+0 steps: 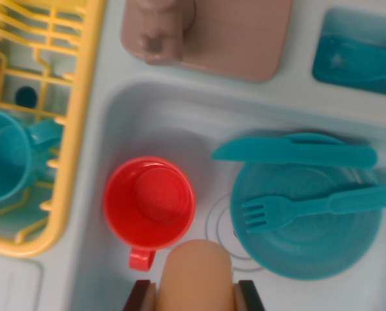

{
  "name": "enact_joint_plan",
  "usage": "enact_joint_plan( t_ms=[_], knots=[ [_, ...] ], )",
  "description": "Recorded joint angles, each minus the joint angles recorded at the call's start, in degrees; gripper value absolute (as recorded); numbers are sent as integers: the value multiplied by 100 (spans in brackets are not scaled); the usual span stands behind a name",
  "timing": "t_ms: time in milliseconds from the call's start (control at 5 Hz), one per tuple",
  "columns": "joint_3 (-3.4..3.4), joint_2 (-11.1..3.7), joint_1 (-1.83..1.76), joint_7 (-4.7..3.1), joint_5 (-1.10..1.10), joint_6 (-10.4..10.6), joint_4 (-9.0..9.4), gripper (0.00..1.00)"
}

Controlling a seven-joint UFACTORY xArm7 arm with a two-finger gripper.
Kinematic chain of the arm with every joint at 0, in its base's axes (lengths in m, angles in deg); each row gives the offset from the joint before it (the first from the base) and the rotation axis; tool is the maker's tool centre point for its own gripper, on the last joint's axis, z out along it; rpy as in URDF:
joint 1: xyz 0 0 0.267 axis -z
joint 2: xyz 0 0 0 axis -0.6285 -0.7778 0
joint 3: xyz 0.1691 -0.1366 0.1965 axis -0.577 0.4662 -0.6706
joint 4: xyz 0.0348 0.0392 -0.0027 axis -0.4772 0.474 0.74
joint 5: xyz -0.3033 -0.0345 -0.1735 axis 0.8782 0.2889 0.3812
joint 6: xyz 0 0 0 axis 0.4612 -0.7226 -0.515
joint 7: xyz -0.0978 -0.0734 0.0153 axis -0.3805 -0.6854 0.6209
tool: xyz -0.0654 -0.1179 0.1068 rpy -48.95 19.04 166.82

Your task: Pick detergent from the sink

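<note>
**Wrist view: my gripper holds the peach bottle low in the frame, above the sink**

Wrist view looks straight down into the pale blue plastic toy sink [115, 116]. My gripper [196, 298] sits at the bottom centre of the frame, its two dark fingers [140, 297] showing at either side of the rounded peach-coloured plastic detergent bottle [198, 275]. Both fingers press against the bottle's sides, so I am clamped on it; only its smooth top shows, blurred, and it hides whatever lies directly below.

Just beside the bottle, toward the wrist view's left, stands the red plastic cup [149, 203], upright and open-mouthed, its small handle [141, 259] pointing to the bottom of the frame and nearly touching my left finger in the picture. That side is tight. Toward the wrist view's right lies the round teal plastic plate [306, 253], with a teal plastic fork [296, 208] resting across it and a teal plastic knife [294, 153] lying over its upper rim. Between cup and plate a bare strip of basin floor with a faint drain ring [220, 227] stays open.

Along the left edge sits the yellow plastic dish rack [76, 129], holding a teal plastic mug [11, 155]. At the top centre a dusty pink plastic faucet base [212, 32] lies beyond the sink rim, and a teal tray [358, 55] fills the upper right corner.
</note>
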Motion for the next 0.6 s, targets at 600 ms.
enact_joint_plan(
  t_ms=[600],
  knots=[
    [1,92,0,23,17,-271,-180,100]
  ],
)
